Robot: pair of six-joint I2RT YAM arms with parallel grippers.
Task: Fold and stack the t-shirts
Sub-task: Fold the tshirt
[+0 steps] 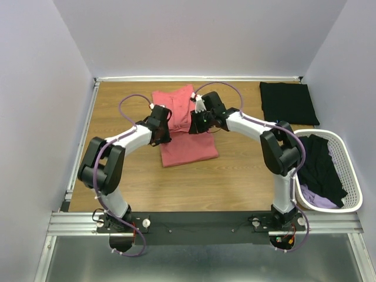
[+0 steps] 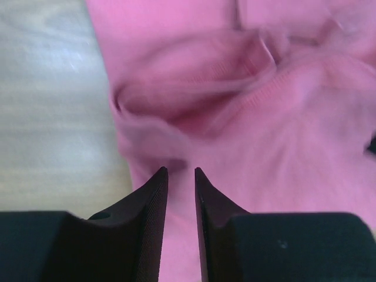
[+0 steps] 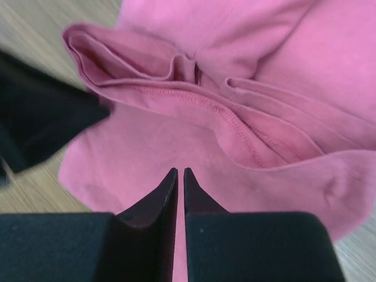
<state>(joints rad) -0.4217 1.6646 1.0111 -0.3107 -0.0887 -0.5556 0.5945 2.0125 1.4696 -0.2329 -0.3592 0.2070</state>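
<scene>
A coral-pink t-shirt [image 1: 187,144] lies partly folded in the middle of the table, with bunched folds at its far end. My left gripper [image 1: 161,134] hovers over its left edge, and in the wrist view its jaws [image 2: 181,170] stand a little open with only flat pink cloth [image 2: 282,117] showing through the gap. My right gripper [image 1: 200,122] is over the shirt's right side. Its jaws [image 3: 180,170] are shut to a thin slit above smooth cloth [image 3: 147,147], with no cloth seen pinched. A folded black t-shirt [image 1: 288,103] lies at the back right.
A white slatted basket [image 1: 351,176] stands at the right edge, holding a crumpled black t-shirt [image 1: 320,167] over a lilac one [image 1: 320,200]. Bare wooden tabletop [image 1: 194,188] lies between the pink shirt and the arm bases. White walls enclose the table.
</scene>
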